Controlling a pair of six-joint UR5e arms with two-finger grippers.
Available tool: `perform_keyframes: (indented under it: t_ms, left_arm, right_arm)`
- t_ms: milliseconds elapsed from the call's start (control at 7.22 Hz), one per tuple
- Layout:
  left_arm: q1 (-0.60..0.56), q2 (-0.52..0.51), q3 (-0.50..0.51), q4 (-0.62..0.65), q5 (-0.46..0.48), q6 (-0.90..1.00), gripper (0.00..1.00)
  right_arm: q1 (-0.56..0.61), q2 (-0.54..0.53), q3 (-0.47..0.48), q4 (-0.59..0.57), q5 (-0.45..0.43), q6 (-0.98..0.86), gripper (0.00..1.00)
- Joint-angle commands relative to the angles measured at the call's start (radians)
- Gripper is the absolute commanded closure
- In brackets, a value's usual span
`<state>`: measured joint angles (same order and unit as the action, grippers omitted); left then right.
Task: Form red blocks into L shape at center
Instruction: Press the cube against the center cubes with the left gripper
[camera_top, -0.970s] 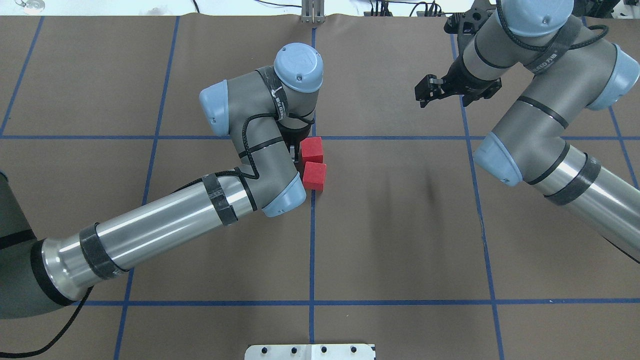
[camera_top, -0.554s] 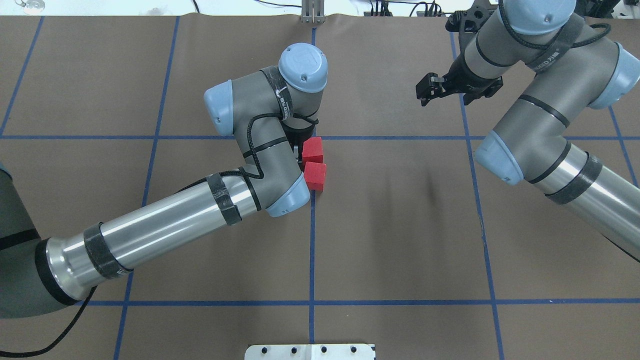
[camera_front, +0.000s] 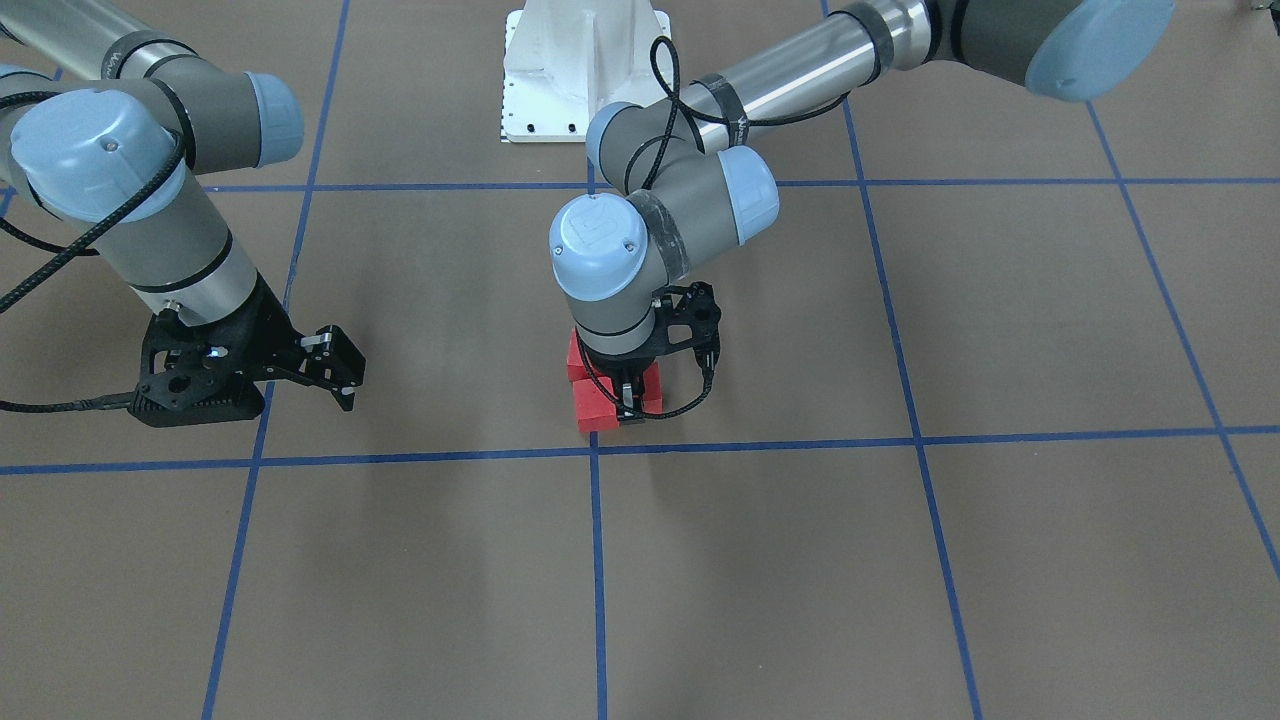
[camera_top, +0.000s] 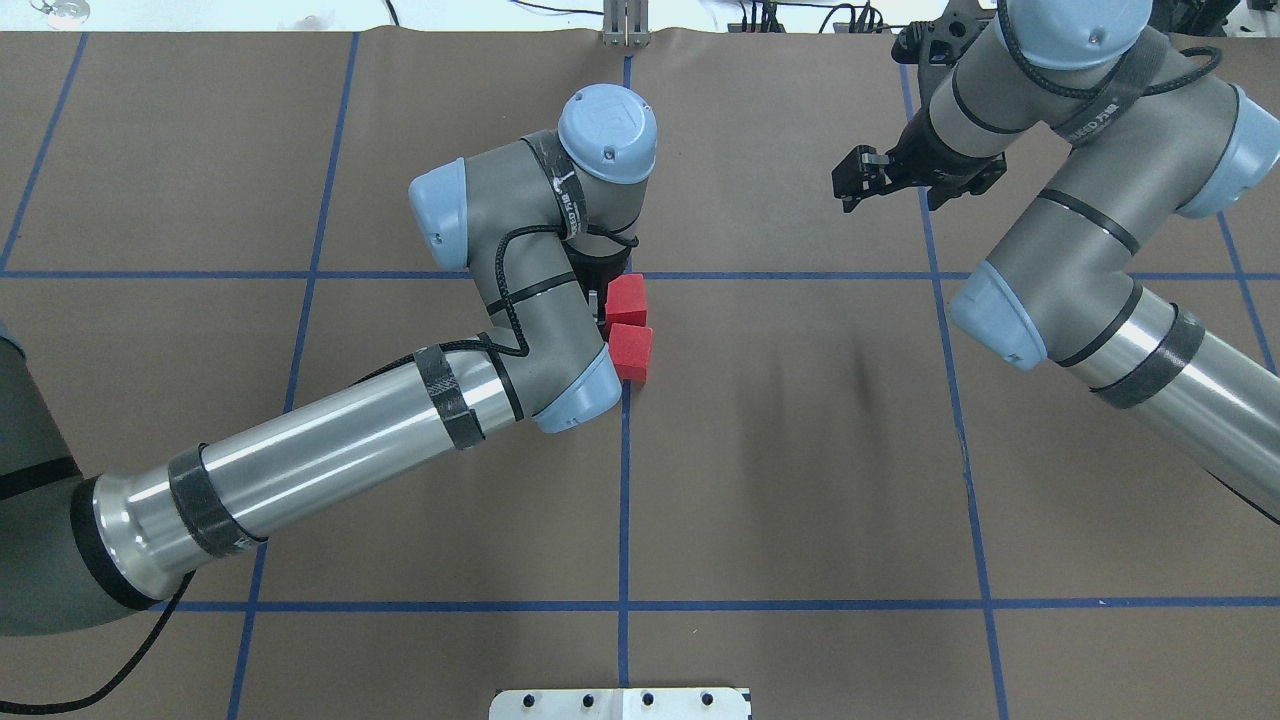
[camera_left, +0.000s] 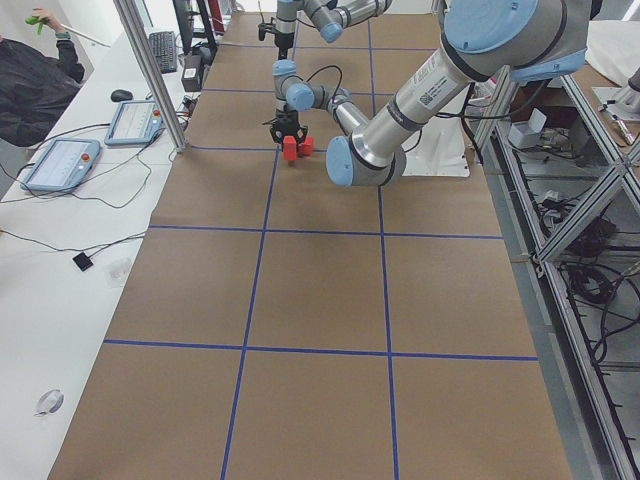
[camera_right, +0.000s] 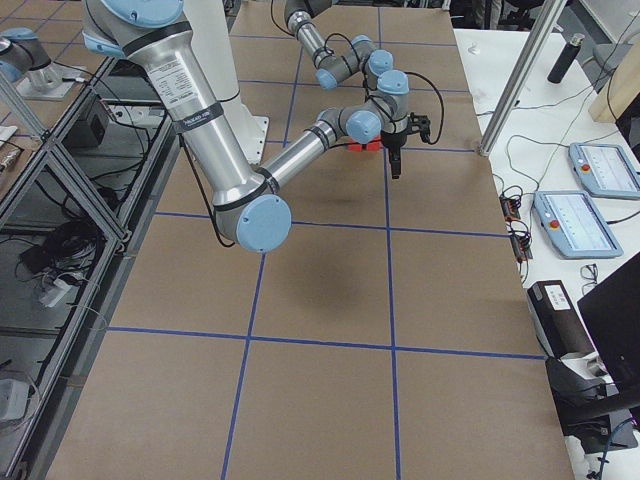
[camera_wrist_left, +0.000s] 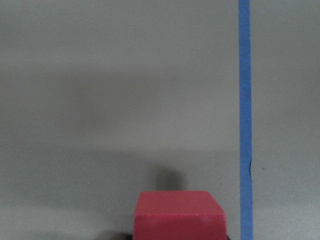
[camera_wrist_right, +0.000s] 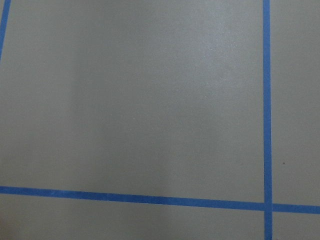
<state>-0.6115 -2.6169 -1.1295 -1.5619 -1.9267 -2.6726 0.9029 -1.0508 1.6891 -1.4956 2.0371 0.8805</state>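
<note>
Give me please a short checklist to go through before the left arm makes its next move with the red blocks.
1. All three red blocks located: cannot tell. The overhead view shows two. The left arm hides the rest, though the front view shows a red patch beside the left gripper.
2. Left gripper's hold: cannot tell. Its fingers are down among the blocks.
3. Two visible blocks touching: ok.
4. Blocks at the center crossing: ok, just on the robot's side of it.
5. Right gripper out of the way: ok. It is open, empty and well apart.

Right arm strap (camera_top: 1095, 122): partly legible "LEED". Other markings too small to read.
</note>
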Motion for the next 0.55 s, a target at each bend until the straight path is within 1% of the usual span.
perform_keyframes:
  t_ms: [0,139,277,416]
  left_arm:
    - [0.006,0.001,0.005,-0.001,0.000,0.007,0.94]
    - [0.006,0.000,0.005,0.000,0.000,0.005,0.88]
    - [0.006,0.000,0.005,0.000,0.000,0.005,0.78]
    - [0.006,0.000,0.005,0.000,0.000,0.002,0.77]
  right_arm:
    - [0.001,0.002,0.001,0.000,0.000,0.002,0.01]
    - [0.001,0.000,0.000,0.000,0.000,0.002,0.01]
    - [0.001,0.000,0.000,0.000,0.000,0.000,0.01]
    - [0.001,0.000,0.000,0.000,0.000,0.000,0.01]
